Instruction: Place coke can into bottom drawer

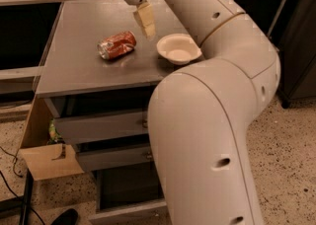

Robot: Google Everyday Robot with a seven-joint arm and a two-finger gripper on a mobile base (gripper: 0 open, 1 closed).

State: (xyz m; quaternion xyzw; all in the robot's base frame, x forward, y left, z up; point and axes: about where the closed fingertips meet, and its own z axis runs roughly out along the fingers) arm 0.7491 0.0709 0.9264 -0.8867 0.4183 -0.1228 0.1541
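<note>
The coke can (pixel 117 45), red-orange and dented, lies on its side on the grey cabinet top (pixel 79 68), left of centre. My gripper (pixel 146 22) hangs over the top, just right of the can and a little behind it, between the can and a cream bowl (pixel 178 49). It holds nothing that I can see. The bottom drawer (pixel 126 213) is pulled out at floor level, showing its dark interior. My arm hides its right part.
Two shallower grey drawers (pixel 98 128) sit above the bottom one, slightly pulled out. A cardboard box (pixel 47 161) stands on the floor at the cabinet's left. My large cream arm (pixel 207 135) fills the right foreground in front of the drawers. Dark shelving lies behind.
</note>
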